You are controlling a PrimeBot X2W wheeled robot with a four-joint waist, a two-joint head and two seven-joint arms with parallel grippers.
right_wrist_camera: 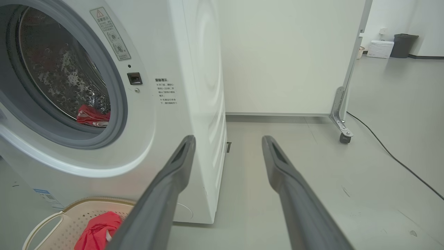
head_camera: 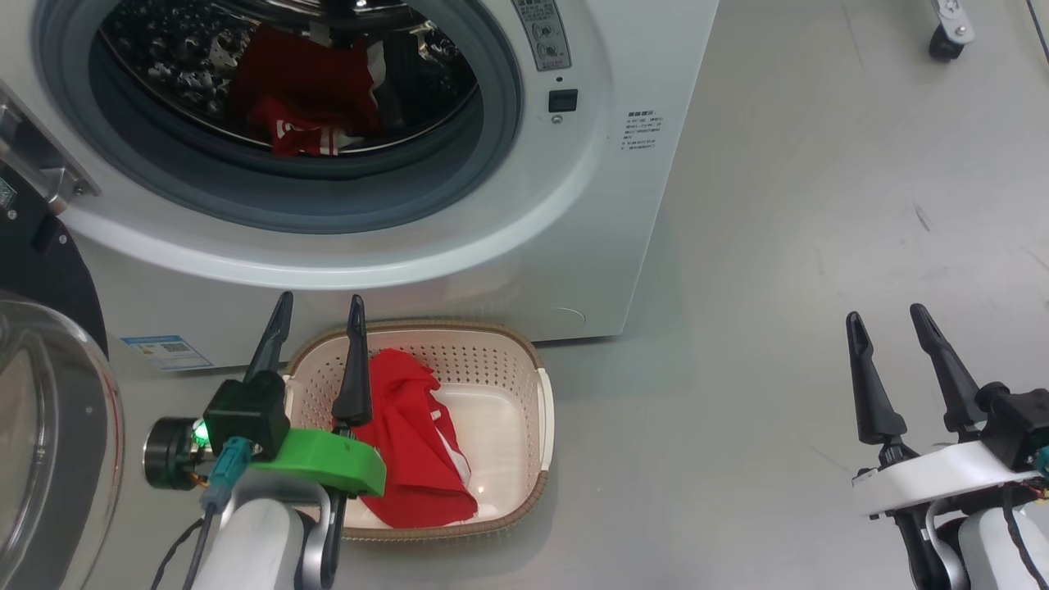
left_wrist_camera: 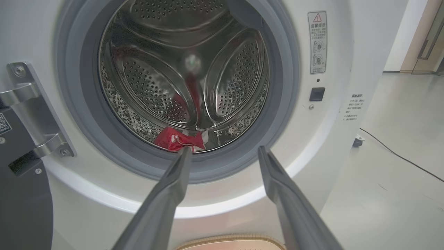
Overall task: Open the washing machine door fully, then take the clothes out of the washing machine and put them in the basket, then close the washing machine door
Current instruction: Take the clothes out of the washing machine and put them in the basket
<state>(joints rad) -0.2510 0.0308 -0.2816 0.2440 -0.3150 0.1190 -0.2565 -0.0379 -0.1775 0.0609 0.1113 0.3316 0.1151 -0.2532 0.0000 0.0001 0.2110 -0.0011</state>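
Currently we see the washing machine (head_camera: 623,164) with its round opening uncovered: the washing machine door (head_camera: 49,442) is swung wide to the left, its clear glass bowl at the lower left of the head view and its black rim just above that. The metal hinge (left_wrist_camera: 34,111) shows at the left of the left wrist view.

Some of the clothes (head_camera: 303,135) lie at the bottom of the perforated steel drum (left_wrist_camera: 156,86), a red heap with white striped trim just behind the grey gasket (left_wrist_camera: 86,132). Another red piece (head_camera: 410,459) lies in the basket (head_camera: 492,332), spread over its left half and draped towards the near rim. The basket stands on the floor (head_camera: 819,246) just in front of the machine's base, with a small blue label (head_camera: 168,351) on the white panel to its left.

Our left jaws are released and hold nothing; their dark fingers (head_camera: 354,360) stand apart above the basket's left end, pointing towards the drum opening. Our right jaws are likewise released and empty, their fingers (head_camera: 869,377) apart over bare floor, well to the right of the machine and the basket. From the right wrist we see a dark cable (right_wrist_camera: 392,156) running across the floor beyond them
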